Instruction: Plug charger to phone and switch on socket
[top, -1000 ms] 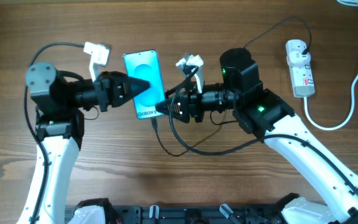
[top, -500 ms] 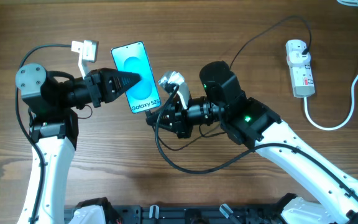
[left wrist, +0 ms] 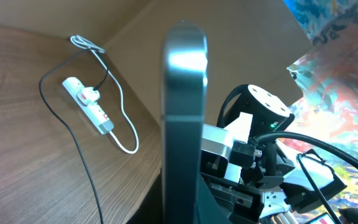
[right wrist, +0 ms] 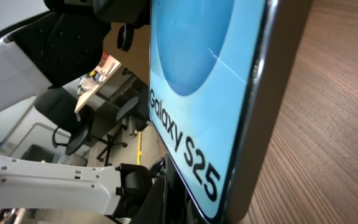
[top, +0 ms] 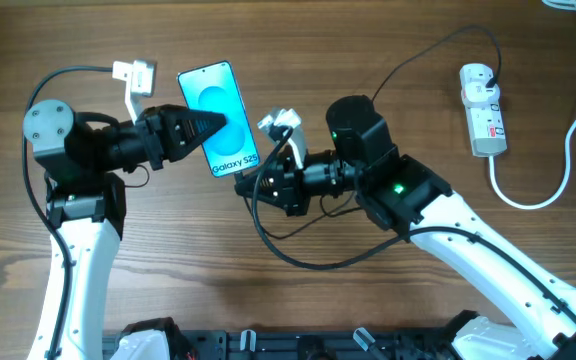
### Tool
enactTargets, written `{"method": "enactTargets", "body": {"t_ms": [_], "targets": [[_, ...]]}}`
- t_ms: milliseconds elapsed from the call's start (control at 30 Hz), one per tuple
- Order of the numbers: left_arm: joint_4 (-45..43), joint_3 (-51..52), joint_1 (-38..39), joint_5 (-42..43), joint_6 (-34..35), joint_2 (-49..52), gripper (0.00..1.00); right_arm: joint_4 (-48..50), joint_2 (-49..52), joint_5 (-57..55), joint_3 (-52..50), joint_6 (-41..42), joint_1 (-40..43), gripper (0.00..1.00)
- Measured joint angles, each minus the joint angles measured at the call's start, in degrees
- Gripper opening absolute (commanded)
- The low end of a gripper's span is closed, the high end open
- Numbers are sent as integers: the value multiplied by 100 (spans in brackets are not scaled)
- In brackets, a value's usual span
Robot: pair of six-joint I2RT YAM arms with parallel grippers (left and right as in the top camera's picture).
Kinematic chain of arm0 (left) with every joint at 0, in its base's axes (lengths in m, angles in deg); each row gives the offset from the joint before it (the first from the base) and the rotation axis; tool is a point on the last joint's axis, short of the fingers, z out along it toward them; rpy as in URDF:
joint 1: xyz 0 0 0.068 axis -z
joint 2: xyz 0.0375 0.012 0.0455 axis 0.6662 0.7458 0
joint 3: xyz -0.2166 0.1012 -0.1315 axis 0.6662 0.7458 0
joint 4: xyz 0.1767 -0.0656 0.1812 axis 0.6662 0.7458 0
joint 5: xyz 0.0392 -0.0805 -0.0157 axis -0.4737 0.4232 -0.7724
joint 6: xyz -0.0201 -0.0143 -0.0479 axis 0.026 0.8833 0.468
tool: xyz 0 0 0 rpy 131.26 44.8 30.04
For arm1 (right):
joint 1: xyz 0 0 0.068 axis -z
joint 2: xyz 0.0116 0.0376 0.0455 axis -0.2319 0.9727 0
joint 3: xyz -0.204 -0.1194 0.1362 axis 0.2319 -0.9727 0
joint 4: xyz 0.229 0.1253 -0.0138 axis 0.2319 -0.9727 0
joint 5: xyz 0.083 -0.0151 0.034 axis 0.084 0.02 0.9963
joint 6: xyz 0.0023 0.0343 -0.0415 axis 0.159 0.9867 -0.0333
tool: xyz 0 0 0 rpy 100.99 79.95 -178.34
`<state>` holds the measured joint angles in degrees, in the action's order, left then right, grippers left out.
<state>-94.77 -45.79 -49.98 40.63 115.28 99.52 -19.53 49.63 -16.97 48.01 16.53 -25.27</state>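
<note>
Above table (top: 368,50), left fingers (top: 196,130) pinching phone (top: 220,105), right arm (top: 408,195) stretched opposite

Upright edge-on phone (left wrist: 184,124) at centre, white socket (left wrist: 89,106) on wooden table (left wrist: 17,162) behind, black charger (left wrist: 82,163) plugged into it

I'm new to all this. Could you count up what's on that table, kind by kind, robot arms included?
phone: 1
socket: 1
black charger cable: 1
thick white lead: 1
robot arms: 2, the left arm and the right arm
Total: 6
</note>
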Motion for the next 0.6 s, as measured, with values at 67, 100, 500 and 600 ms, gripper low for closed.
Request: {"method": "enactTargets", "body": {"t_ms": [67, 100, 500, 600], "targets": [[20, -11, 35, -59, -37, 0, 4, -4, 0, 35, 2, 2, 42, 5], [15, -11, 79, -118, -39, 0, 4, -26, 0, 61, 13, 2, 68, 5], [-66, 474, 400, -811, -199, -516, 4, -1178, 50, 120, 400, -398, 190, 4], [63, 472, 442, -905, -232, -516, 4, -1193, 50, 101, 400, -417, 203, 5]]}}
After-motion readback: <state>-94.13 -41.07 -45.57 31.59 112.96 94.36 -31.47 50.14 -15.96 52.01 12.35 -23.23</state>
